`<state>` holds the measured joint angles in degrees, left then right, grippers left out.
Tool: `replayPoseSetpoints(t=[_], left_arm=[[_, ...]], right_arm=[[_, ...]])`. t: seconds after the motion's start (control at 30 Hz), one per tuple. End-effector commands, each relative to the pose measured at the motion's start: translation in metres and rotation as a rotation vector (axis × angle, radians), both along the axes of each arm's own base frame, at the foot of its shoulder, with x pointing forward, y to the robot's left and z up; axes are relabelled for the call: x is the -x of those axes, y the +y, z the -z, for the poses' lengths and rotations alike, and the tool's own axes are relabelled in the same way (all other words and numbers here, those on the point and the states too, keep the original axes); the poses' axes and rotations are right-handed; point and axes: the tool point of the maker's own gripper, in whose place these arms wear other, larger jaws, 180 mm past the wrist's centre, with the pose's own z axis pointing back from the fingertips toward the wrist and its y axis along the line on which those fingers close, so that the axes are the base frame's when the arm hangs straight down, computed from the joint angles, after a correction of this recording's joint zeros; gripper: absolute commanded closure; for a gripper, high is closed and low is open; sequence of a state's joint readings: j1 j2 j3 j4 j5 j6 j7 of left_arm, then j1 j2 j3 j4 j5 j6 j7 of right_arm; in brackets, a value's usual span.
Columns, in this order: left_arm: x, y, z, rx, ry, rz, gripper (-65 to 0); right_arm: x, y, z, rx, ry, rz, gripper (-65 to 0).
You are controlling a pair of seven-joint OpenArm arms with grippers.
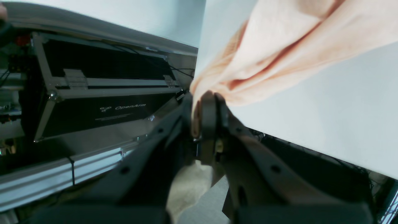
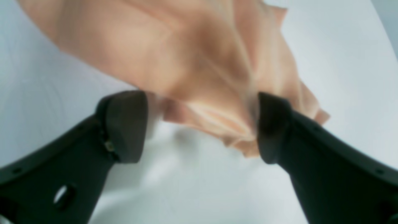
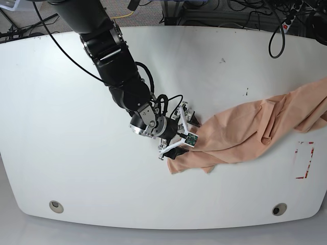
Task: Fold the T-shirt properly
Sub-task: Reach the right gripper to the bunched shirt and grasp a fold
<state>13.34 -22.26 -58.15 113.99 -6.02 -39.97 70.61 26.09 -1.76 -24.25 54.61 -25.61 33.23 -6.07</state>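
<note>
On white table [image 3: 76,127], bunched T-shirt [image 3: 245,130], black OpenArm case [image 1: 102,93] beyond edge

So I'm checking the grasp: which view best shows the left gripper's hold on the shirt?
The left wrist view: the left gripper is shut on the T-shirt edge. The right wrist view shows only the open right gripper; the base view leaves the left gripper out of frame.

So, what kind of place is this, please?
Probably a robotics lab: a white table, loose cables behind it, a black OpenArm case, and a T-shirt being handled.
</note>
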Motion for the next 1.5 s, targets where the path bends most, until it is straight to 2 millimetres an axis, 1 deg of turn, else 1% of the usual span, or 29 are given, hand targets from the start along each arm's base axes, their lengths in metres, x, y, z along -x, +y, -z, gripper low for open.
replayPoseSetpoints(t=[0.0,0.1,0.13,0.2,0.27,0.33,0.43,0.6,0.63,0.73,0.8,0.83,1.0,1.07,1.1,1.2,1.3,1.33,1.37,1.4,1.47], left_arm=[[-0.007,0.002,-0.012,-0.036,-0.015,0.022,-0.8],[-0.007,0.002,-0.012,-0.036,-0.014,0.025,-0.8],[-0.007,0.002,-0.012,-0.036,-0.014,0.025,-0.8],[-0.008,0.001,-0.011,-0.034,-0.014,0.027,-0.8],[-0.008,0.001,-0.011,-0.034,-0.014,0.027,-0.8],[-0.008,0.001,-0.011,-0.034,-0.014,0.027,-0.8],[-0.008,0.001,-0.011,-0.034,-0.015,0.029,-0.8],[-0.009,0.000,-0.011,-0.032,-0.016,0.030,-0.8],[-0.011,-0.002,-0.009,-0.028,-0.010,0.040,-0.8],[-0.015,-0.006,-0.006,-0.024,-0.002,0.058,-0.8],[-0.016,-0.006,-0.006,-0.024,0.000,0.060,-0.8],[-0.016,-0.007,-0.005,-0.023,0.000,0.062,-0.8],[-0.017,-0.007,-0.005,-0.023,0.000,0.064,-0.8],[-0.017,-0.007,-0.005,-0.023,0.000,0.064,-0.8],[-0.018,-0.007,-0.006,-0.023,-0.003,0.065,-0.8],[-0.020,-0.007,-0.008,-0.025,-0.011,0.067,-0.8],[-0.031,-0.007,-0.016,-0.026,-0.059,0.066,-0.8],[-0.033,-0.007,-0.018,-0.028,-0.069,0.067,-0.8],[-0.036,-0.008,-0.021,-0.028,-0.082,0.068,-0.8],[-0.038,-0.008,-0.023,-0.028,-0.093,0.068,-0.8],[-0.052,-0.012,-0.028,-0.028,-0.122,0.087,-0.8]], right_arm=[[-0.011,0.007,-0.015,-0.046,-0.041,-0.012,-50.1],[-0.012,0.006,-0.014,-0.045,-0.038,-0.010,-49.0],[-0.012,0.006,-0.014,-0.045,-0.038,-0.010,-46.8],[-0.012,0.006,-0.015,-0.048,-0.038,-0.009,-38.0],[-0.012,0.006,-0.015,-0.048,-0.038,-0.009,-32.5],[-0.011,0.007,-0.014,-0.050,-0.037,-0.009,-31.5],[-0.011,0.015,-0.027,-0.072,-0.065,-0.021,-30.9],[-0.005,0.022,-0.039,-0.102,-0.099,-0.029,-30.3],[-0.002,0.023,-0.039,-0.106,-0.099,-0.030,-28.2],[0.000,0.023,-0.037,-0.088,-0.092,-0.025,-18.1],[0.001,0.029,-0.037,-0.084,-0.083,-0.026,-5.1],[0.002,0.029,-0.036,-0.080,-0.080,-0.025,0.0],[0.007,0.028,-0.030,-0.073,-0.065,-0.021,0.0],[0.013,0.027,-0.036,-0.089,-0.085,-0.020,0.0],[0.014,0.021,-0.043,-0.103,-0.109,-0.007,0.0],[0.026,0.012,-0.059,-0.138,-0.148,0.028,0.0],[0.038,-0.003,-0.074,-0.122,-0.174,0.085,0.0],[0.044,-0.009,-0.076,-0.114,-0.175,0.098,0.0],[0.051,-0.021,-0.079,-0.095,-0.182,0.110,0.0],[0.056,-0.027,-0.080,-0.087,-0.184,0.116,0.0],[0.067,-0.040,-0.086,-0.079,-0.192,0.137,0.0]])
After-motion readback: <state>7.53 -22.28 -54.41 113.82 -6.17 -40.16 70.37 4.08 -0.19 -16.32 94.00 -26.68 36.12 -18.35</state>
